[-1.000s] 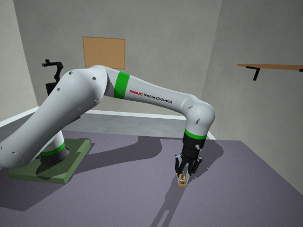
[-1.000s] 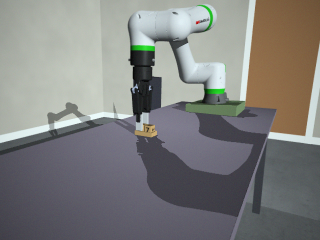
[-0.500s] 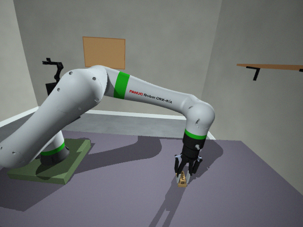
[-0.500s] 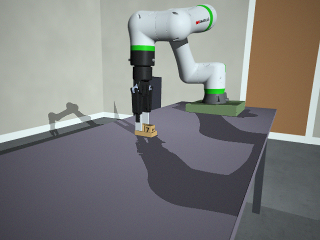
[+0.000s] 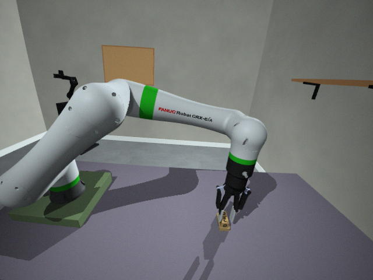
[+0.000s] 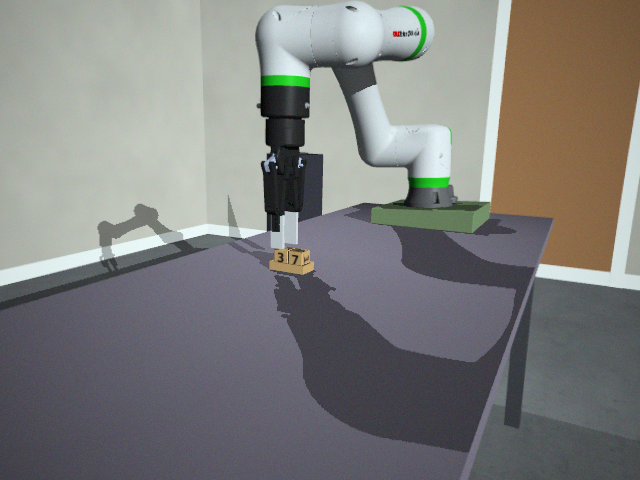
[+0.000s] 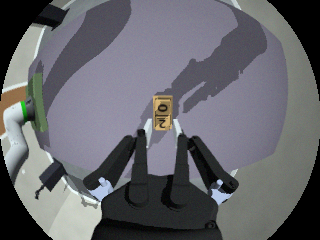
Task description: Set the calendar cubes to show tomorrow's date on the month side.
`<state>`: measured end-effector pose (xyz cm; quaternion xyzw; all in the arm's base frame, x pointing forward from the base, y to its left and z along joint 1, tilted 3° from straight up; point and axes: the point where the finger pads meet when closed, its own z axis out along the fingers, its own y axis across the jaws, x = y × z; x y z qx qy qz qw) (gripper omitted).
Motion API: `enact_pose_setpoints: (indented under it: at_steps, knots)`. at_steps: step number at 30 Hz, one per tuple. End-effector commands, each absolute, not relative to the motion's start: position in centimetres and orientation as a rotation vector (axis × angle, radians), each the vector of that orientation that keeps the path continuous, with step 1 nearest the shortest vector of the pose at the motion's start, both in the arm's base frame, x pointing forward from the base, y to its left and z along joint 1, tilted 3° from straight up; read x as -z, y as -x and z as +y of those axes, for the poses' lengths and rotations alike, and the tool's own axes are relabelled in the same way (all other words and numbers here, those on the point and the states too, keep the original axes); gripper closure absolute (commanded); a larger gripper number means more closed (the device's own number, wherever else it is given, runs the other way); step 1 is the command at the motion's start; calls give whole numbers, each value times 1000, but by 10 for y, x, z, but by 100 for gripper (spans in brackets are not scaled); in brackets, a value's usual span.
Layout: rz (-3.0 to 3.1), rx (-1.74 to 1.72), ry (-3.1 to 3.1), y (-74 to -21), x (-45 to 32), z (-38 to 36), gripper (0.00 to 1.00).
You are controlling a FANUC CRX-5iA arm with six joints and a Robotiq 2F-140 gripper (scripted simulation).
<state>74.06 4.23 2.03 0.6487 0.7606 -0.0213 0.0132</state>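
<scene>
A small wooden calendar sits on the purple table. Its tray (image 6: 292, 268) (image 5: 224, 228) holds two digit cubes. In the exterior view the left cube (image 6: 279, 256) shows 3 and the right cube (image 6: 295, 257) shows 7, with the right cube's side face showing beside the 7. Both cubes sit flat in the tray. In the wrist view the cubes' tops (image 7: 163, 106) (image 7: 163, 120) show from above. My gripper (image 6: 283, 240) (image 5: 227, 217) (image 7: 162, 125) points straight down just above the left cube. Its fingers stand a little apart, on either side of that cube's top, with nothing between them.
The arm's green base plate (image 6: 431, 215) (image 5: 60, 207) stands at the table's far side. The table edge (image 6: 522, 310) runs along the right in the exterior view. A wall shelf (image 5: 331, 81) hangs well above the table.
</scene>
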Motion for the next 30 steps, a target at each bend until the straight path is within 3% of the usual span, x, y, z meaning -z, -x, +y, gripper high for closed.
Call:
enact_pose_setpoints:
  at_steps: [1,19,20,30]
  knots:
    - [2370,66,-2021,-741,-38,43,64]
    - [2370,66,-2021,-741,-84,46,64]
    - [2370,66,-2021,-741,-84,46,0]
    - [2370,66,-2021,-741,-84,46,0]
